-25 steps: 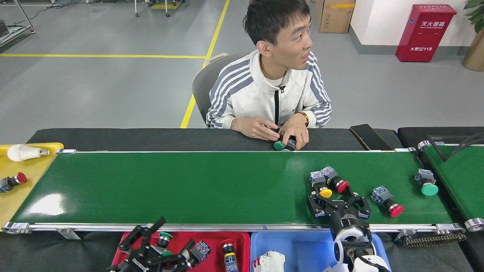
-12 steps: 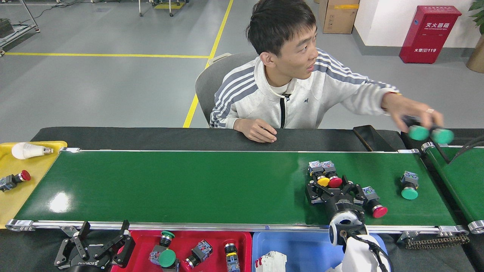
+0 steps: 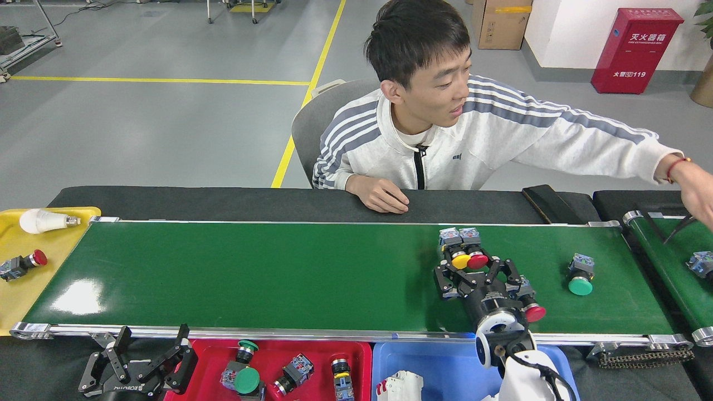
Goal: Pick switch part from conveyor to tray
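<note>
Grasp step: right claw [image 3: 472,271] closing on the paired yellow-and-red switch parts [image 3: 462,249] toward the conveyor's [image 3: 250,273] right end (left claw [image 3: 146,354] open, idle).

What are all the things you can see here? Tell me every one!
conveyor: 1, dark green, across the middle.
second belt: 1, green, far right, one switch on it.
switches on conveyor: 4; yellow-capped and red-capped side by side, red by the right gripper, green further right.
red tray: 1, front, holding several switches.
blue tray: 1, front, with white breakers.
yellow tray: 1, left, with a light bulb and red switch.
fire-extinguisher box: 1, red, back right.
cardboard box: 1, brown, back.
person: 1, seated behind, reaching right.
left gripper: open, front left.
right gripper: closing on the yellow and red pair.
</note>
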Controlling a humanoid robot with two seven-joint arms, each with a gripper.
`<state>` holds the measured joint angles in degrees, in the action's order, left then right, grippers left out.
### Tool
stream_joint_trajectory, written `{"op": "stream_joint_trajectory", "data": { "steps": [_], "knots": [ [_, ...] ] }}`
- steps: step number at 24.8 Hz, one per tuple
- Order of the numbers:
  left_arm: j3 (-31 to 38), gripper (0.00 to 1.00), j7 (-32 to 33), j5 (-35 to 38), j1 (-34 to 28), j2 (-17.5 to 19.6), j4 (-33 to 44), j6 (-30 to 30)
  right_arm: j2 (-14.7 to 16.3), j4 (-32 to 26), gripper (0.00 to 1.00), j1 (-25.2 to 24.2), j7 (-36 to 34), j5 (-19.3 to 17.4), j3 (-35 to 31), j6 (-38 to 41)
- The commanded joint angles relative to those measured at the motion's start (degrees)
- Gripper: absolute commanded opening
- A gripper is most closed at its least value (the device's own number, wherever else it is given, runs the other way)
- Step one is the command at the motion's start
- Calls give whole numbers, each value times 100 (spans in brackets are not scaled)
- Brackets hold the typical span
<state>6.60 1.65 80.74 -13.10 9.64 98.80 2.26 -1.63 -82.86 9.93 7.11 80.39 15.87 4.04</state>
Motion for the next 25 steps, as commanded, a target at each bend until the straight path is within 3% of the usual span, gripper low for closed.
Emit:
{"op": "stream_joint_trajectory", "data": {
  "steps": [1,3,4,5,6,9,15,17,21,23,25],
  "knots": [
    [34,100,-51,-15,36,56,78,-15,22,-538,4,-255,-87,21,286,862],
    [34,100,-51,-15,36,56,78,-24,22,-722,6,-474,-87,65,663,1310],
    [34,100,-51,-15,36,47,78,-24,22,-722,27,-483,-105,91,971,1416],
    [34,100,-51,-15,44,38,69,-24,-13,-705,86,-466,-122,109,1305,1407],
    [25,100,-51,-15,44,38,69,-33,-40,-687,99,-466,-228,91,1542,1460],
    [17,100,-51,-15,62,38,60,-33,-48,-687,100,-466,-430,91,1876,1486],
    [17,100,-51,-23,45,64,78,29,-75,-819,100,-474,-421,38,1754,1328],
    [25,100,-51,-23,-8,64,95,55,-75,-1048,100,-721,-430,38,1077,660],
    [25,100,-51,-50,-79,108,104,292,-189,-1487,99,-1643,-922,30,-145,-1538],
    [25,100,-42,-129,-87,126,104,407,-127,-1540,100,-2135,-1168,30,-479,-1933],
    [25,100,-51,-155,-87,152,104,424,-145,-1531,100,-2267,-1168,21,-681,-1959]
  ]
}}
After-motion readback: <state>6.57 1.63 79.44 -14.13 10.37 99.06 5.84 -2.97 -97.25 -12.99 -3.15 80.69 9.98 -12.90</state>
